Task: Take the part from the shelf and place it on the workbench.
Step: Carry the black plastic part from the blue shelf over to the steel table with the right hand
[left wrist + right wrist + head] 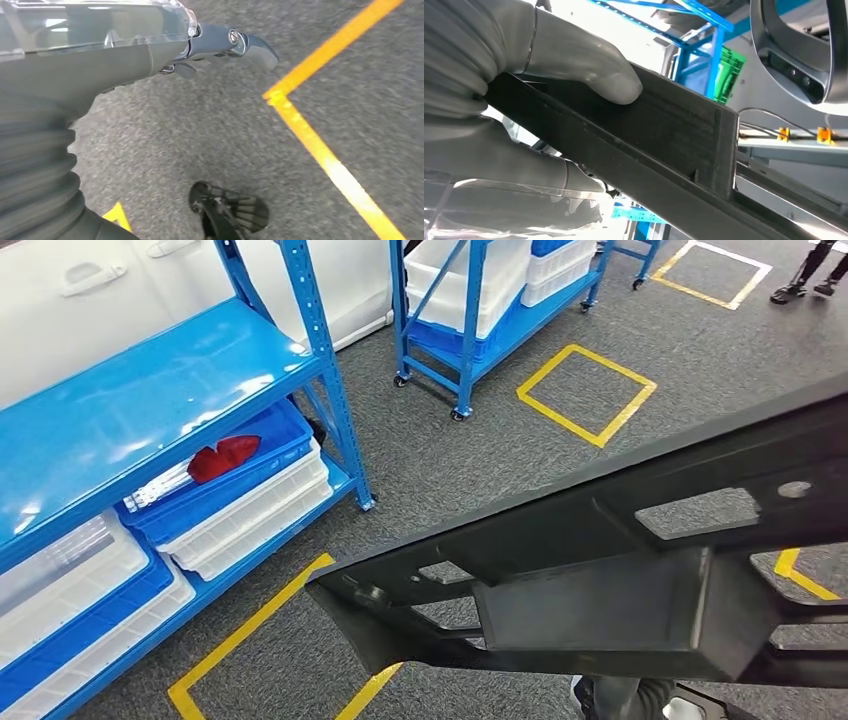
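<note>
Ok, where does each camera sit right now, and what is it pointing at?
Head view: high on the body, looking forward and down at the black part, blue shelves and grey floor.
Left wrist view: behind the left hand, facing the floor and a yellow line; the hand holds nothing.
Right wrist view: behind the right hand, whose thumb and fingers grip the part.
Shared: head and right wrist views both show the part; head and left wrist views share the lined floor.
</note>
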`<state>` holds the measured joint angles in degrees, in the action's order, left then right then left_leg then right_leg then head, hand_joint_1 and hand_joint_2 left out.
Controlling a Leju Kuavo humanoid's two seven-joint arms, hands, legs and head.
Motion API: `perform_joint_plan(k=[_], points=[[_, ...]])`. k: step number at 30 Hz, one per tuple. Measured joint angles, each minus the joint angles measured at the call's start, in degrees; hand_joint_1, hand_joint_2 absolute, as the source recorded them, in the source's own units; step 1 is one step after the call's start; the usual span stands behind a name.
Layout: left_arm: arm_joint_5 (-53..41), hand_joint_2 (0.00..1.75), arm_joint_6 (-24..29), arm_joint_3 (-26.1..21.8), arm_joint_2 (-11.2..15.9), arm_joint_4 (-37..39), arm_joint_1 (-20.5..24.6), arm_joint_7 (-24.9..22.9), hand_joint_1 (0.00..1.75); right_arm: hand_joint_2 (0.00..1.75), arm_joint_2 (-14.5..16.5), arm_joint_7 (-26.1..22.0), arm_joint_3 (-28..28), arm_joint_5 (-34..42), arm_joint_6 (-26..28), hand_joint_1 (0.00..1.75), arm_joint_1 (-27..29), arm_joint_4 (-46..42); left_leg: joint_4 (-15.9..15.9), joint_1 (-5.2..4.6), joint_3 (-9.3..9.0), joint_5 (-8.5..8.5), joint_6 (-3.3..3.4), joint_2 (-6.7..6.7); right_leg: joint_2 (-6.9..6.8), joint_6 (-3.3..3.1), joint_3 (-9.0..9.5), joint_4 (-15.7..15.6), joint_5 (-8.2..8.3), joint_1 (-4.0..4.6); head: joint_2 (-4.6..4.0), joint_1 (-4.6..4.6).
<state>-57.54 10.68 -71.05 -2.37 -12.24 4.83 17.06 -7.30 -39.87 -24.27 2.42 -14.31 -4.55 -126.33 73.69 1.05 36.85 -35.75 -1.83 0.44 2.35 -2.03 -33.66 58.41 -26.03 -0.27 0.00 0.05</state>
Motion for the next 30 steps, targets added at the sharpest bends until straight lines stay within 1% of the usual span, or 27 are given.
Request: perform_joint_plan(k=[1, 2, 3, 4, 5, 6, 8, 9, 10, 12, 13, 14, 15, 16, 17, 18, 19, 20, 21, 23, 24, 25, 26, 27, 28, 29, 30], points=[[0.00, 1.75, -0.01, 0.05, 0.02, 0.00, 0.15, 0.31, 0.00, 1.75, -0.64, 0.00, -0.01, 0.22, -0.03, 1.75, -0.27, 0.00, -2.07, -0.06, -0.89, 1.76, 0.33, -0.26, 0.82, -0.01, 0.04, 0.06, 0.03, 0.12, 0.00, -0.01], [0.01, 1.75, 0.04, 0.08, 0.04, 0.00, 0.28, 0.52, 0.00, 1.75, -1.19, 0.00, -0.02, 0.32, -0.01, 1.75, -0.45, -0.01, -5.94, -0.15, -2.63, 4.14, 0.78, -1.08, 1.61, 0.00, 0.14, 0.11, 0.04, 0.20, 0.00, -0.01], [0.02, 1.75, 0.12, 0.10, 0.12, 0.00, 0.42, 0.62, 0.00, 1.75, -1.66, 0.00, -0.03, 0.36, 0.03, 1.75, -0.53, -0.02, -9.95, -0.19, -4.44, 5.98, 1.29, -2.56, 2.32, 0.09, 0.17, 0.16, 0.08, 0.27, 0.00, 0.04], [0.04, 1.75, 0.22, 0.12, 0.19, 0.00, 0.49, 0.67, 0.00, 1.75, -2.07, 0.01, -0.07, 0.35, 0.05, 1.75, -0.58, -0.03, -13.41, -0.22, -5.95, 7.17, 1.61, -3.93, 3.05, 0.25, 0.09, 0.24, 0.14, 0.25, 0.00, 0.11], [0.07, 1.75, 0.34, 0.13, 0.28, 0.00, 0.53, 0.68, 0.00, 1.75, -2.44, 0.01, -0.11, 0.34, 0.08, 1.75, -0.57, -0.07, -15.47, -0.29, -6.79, 7.62, 1.78, -4.93, 3.75, 0.54, -0.13, 0.25, 0.27, 0.11, 0.00, 0.19], [0.09, 1.75, 0.41, 0.14, 0.37, 0.00, 0.57, 0.68, 0.00, 1.75, -2.77, 0.01, -0.16, 0.33, 0.10, 1.75, -0.55, -0.13, -16.22, -0.37, -7.03, 7.47, 1.83, -5.25, 4.45, 0.94, -0.43, 0.22, 0.48, -0.09, 0.00, 0.25], [0.18, 1.75, 0.47, 0.15, 0.44, 0.00, 0.73, 0.67, 0.00, 1.75, -3.34, 0.01, -0.21, 0.33, 0.11, 1.75, -0.45, -0.37, -17.05, -0.39, -7.29, 7.88, 1.96, -3.93, 5.53, 1.77, -0.88, 0.08, 0.87, -0.40, 0.00, 0.28], [0.21, 1.75, 0.47, 0.15, 0.45, 0.00, 0.84, 0.68, 0.00, 1.75, -3.61, 0.01, -0.22, 0.33, 0.12, 1.75, -0.43, -0.51, -17.60, -0.26, -7.50, 8.24, 2.20, -3.19, 4.82, 2.07, -1.19, 0.55, 0.56, -0.30, 0.00, 0.33], [0.26, 1.75, 0.47, 0.16, 0.46, 0.00, 0.93, 0.71, 0.00, 1.75, -3.88, 0.01, -0.24, 0.33, 0.13, 1.75, -0.49, -0.65, -18.13, -0.14, -7.71, 8.59, 2.43, -2.34, 3.44, 2.31, -1.95, 2.01, -0.44, -0.15, 0.00, 0.40], [0.33, 1.75, 0.68, 0.16, 0.45, 0.00, 0.88, 0.76, 0.00, 1.75, -4.34, 0.01, -0.28, 0.34, 0.19, 1.75, -0.52, -0.80, -18.67, -0.15, -7.85, 8.88, 2.73, -0.62, -0.09, 2.72, -5.05, 8.37, -4.00, -0.05, 0.00, 0.52], [0.36, 1.75, 0.95, 0.16, 0.45, 0.00, 0.79, 0.85, 0.00, 1.75, -4.53, 0.02, -0.32, 0.35, 0.23, 1.75, -0.44, -0.81, -18.65, -0.23, -7.81, 8.85, 2.77, 0.29, -1.02, 2.95, -6.92, 12.20, -5.66, -0.23, 0.00, 0.54], [0.37, 1.75, 1.23, 0.16, 0.44, 0.00, 0.71, 1.05, 0.00, 1.75, -4.72, 0.02, -0.36, 0.36, 0.31, 1.75, -0.28, -0.81, -18.61, -0.27, -7.80, 8.77, 2.76, 1.15, -1.51, 3.19, -8.23, 14.93, -6.47, -0.47, 0.00, 0.54], [0.38, 1.75, 1.45, 0.17, 0.42, 0.00, 0.68, 1.43, 0.00, 1.75, -4.88, 0.02, -0.40, 0.37, 0.39, 1.75, -0.12, -0.81, -18.57, -0.29, -7.83, 8.67, 2.69, 1.96, -1.82, 3.41, -8.59, 15.75, -6.25, -0.72, 0.00, 0.54], [0.38, 1.75, 1.43, 0.18, 0.38, 0.00, 0.70, 1.93, 0.00, 1.75, -5.08, 0.02, -0.43, 0.44, 0.50, 1.75, 0.01, -0.81, -18.48, -0.27, -7.89, 8.51, 2.56, 2.68, -2.16, 3.60, -7.77, 14.28, -5.02, -0.96, 0.00, 0.55], [0.39, 1.75, 1.23, 0.21, 0.34, 0.00, 0.74, 2.44, 0.00, 1.75, -5.30, 0.02, -0.44, 0.64, 0.62, 1.75, 0.13, -0.85, -18.33, -0.23, -8.00, 8.29, 2.35, 3.32, -2.80, 3.76, -5.86, 10.78, -3.14, -1.17, 0.00, 0.55], [0.39, 1.75, 0.93, 0.25, 0.32, -0.01, 0.76, 2.87, 0.00, 1.75, -5.54, 0.02, -0.45, 0.97, 0.71, 1.75, 0.20, -0.89, -18.10, -0.26, -8.10, 7.98, 2.05, 3.87, -4.06, 3.80, -3.65, 6.69, -1.68, -1.20, 0.00, 0.56], [0.38, 1.75, 0.46, 0.31, 0.31, -0.01, 0.77, 3.15, 0.00, 1.75, -5.79, 0.02, -0.42, 1.46, 0.70, 1.75, 0.27, -0.92, -17.75, -0.38, -8.18, 7.60, 1.70, 4.38, -4.94, 3.56, -1.89, 3.30, -0.61, -1.13, 0.00, 0.53], [0.38, 1.75, -0.09, 0.38, 0.32, -0.01, 0.77, 3.32, 0.00, 1.75, -6.00, 0.01, -0.34, 2.17, 0.51, 1.75, 0.30, -0.95, -17.49, -0.52, -8.26, 7.29, 1.35, 4.85, -5.55, 3.21, -0.83, 1.17, -0.16, -0.98, 0.00, 0.45], [0.36, 1.75, -0.69, 0.45, 0.34, -0.01, 0.77, 3.34, 0.00, 1.75, -6.25, 0.01, -0.10, 3.21, -0.01, 1.75, 0.27, -0.89, -17.33, -0.64, -8.32, 7.08, 1.03, 5.29, -5.66, 2.74, -0.60, 0.48, -0.28, -0.73, 0.00, 0.37], [0.19, 1.75, -1.60, 0.60, 0.27, 0.00, 0.88, 3.17, 0.00, 1.75, -6.86, 0.02, 1.08, 5.92, -2.32, 1.75, 0.15, -0.56, -17.33, -0.55, -8.49, 6.84, 0.45, 6.04, -4.39, 1.85, -0.84, 0.43, -0.15, -0.54, 0.00, 0.24], [0.09, 1.75, -1.75, 0.67, 0.17, 0.00, 0.94, 3.07, 0.00, 1.75, -7.03, 0.02, 2.16, 7.07, -4.25, 1.75, 0.29, -0.36, -16.98, -0.37, -8.40, 6.35, 0.17, 5.42, -3.88, 1.48, -0.84, 0.27, -0.03, -0.54, 0.00, 0.20], [0.02, 1.75, -1.72, 0.72, 0.01, 0.00, 0.96, 3.01, 0.00, 1.75, -6.88, 0.01, 3.45, 7.69, -6.48, 1.75, 0.66, -0.21, -15.72, -0.21, -7.92, 5.30, -0.03, 4.23, -3.42, 1.11, -0.82, 0.08, 0.10, -0.60, 0.00, 0.16], [0.00, 1.75, -1.62, 0.75, -0.15, 0.00, 0.84, 2.98, 0.00, 1.75, -6.42, 0.01, 4.83, 7.86, -8.75, 1.75, 1.23, -0.13, -13.14, -0.08, -6.81, 3.61, -0.14, 2.70, -2.94, 0.78, -0.77, -0.08, 0.21, -0.64, 0.00, 0.09], [0.00, 1.75, -1.49, 0.75, -0.26, 0.00, 0.62, 2.96, 0.00, 1.75, -5.84, 0.00, 6.11, 7.62, -10.46, 1.75, 1.88, -0.07, -9.29, -0.02, -5.13, 1.54, -0.17, 1.18, -2.42, 0.56, -0.78, -0.12, 0.26, -0.55, 0.00, 0.04], [-0.01, 1.75, -1.39, 0.75, -0.33, 0.00, 0.33, 2.94, 0.00, 1.75, -5.29, 0.01, 7.08, 7.35, -11.63, 1.75, 2.46, -0.01, -4.89, -0.02, -3.08, -0.37, -0.14, 0.43, -1.76, 0.39, -0.80, -0.11, 0.27, -0.42, 0.00, 0.02], [0.01, 1.75, -1.35, 0.75, -0.38, 0.00, 0.05, 2.92, 0.00, 1.75, -4.84, 0.01, 7.84, 7.05, -12.37, 1.75, 3.02, 0.05, -1.19, -0.05, -1.23, -1.54, -0.07, 0.12, -1.00, 0.29, -0.80, -0.09, 0.28, -0.27, 0.00, 0.01], [0.01, 1.75, -1.34, 0.75, -0.44, 0.00, -0.12, 2.85, 0.00, 1.75, -4.40, 0.02, 8.45, 6.70, -12.97, 1.75, 3.61, 0.11, 0.69, -0.09, -0.13, -1.58, 0.08, 0.00, -0.24, 0.25, -0.76, -0.06, 0.27, -0.11, 0.00, 0.01]])
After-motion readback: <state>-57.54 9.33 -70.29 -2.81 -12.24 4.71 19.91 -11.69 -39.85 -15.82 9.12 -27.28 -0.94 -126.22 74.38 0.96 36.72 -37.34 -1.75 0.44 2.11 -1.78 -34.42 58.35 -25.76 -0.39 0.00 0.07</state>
